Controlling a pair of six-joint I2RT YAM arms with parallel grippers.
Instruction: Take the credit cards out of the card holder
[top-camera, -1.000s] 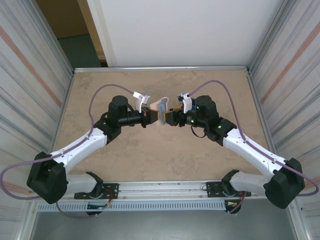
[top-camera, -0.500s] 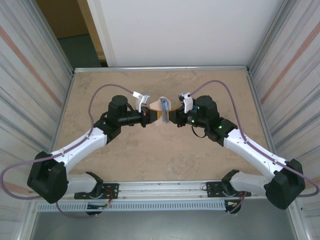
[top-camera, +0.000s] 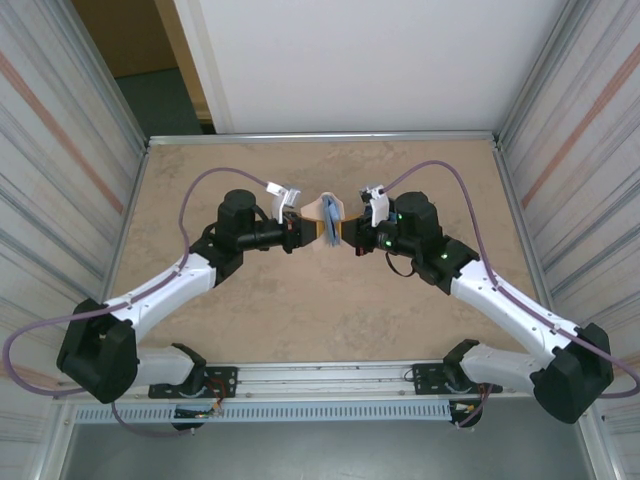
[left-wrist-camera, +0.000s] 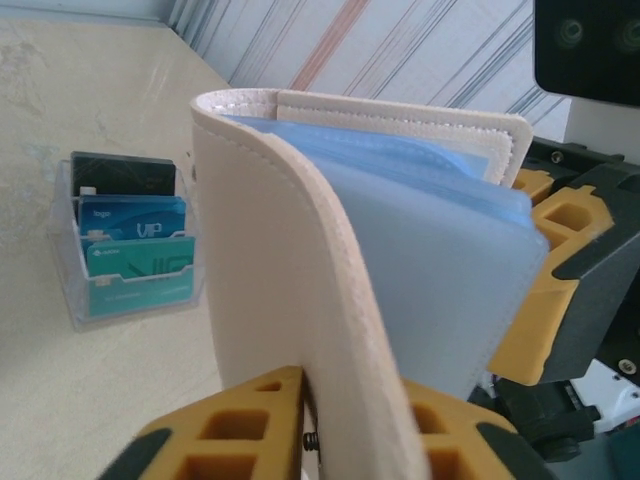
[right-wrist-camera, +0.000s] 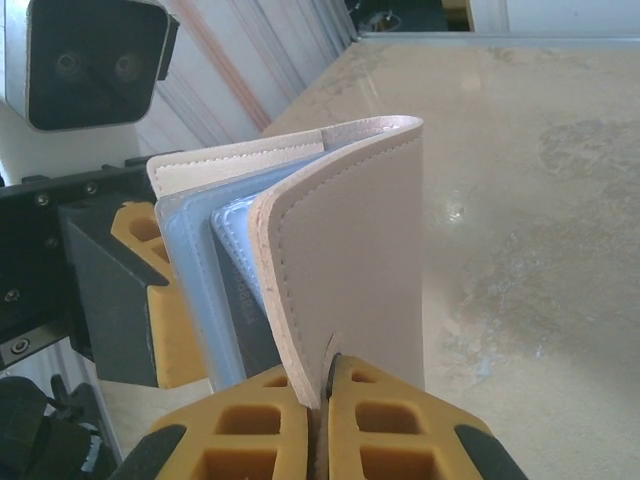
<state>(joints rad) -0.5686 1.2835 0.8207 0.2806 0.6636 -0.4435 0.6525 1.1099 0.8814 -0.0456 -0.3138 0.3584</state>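
1. The right gripper (right-wrist-camera: 322, 400) was pressed together on the free edge of one tan cover of the card holder (right-wrist-camera: 350, 250), with no gap showing between its yellow fingers.
2. The left gripper (left-wrist-camera: 345, 405) had its fingers on either side of the opposite tan cover. A sliver of dark gap showed beside one finger, so I could not tell whether it was truly pinching or just bracketing the leather.
3. Between the two grippers the card holder (top-camera: 328, 215) stood on edge, raised off the table (right-wrist-camera: 540, 200). Its covers were spread apart and the pale blue sleeves (left-wrist-camera: 440, 250) fanned out between them.
4. A dark strip between the sleeves in the right wrist view may have been a card edge, but it was too narrow to say.
5. Off to the side, well apart from the holder, a clear stand (left-wrist-camera: 68, 250) sat on the table. It held credit cards (left-wrist-camera: 135, 240) in black, blue and teal, tiered one behind another.
6. Judged from this, the holder was open and ready. No card was visibly being drawn out, and how many remained inside could not be told.
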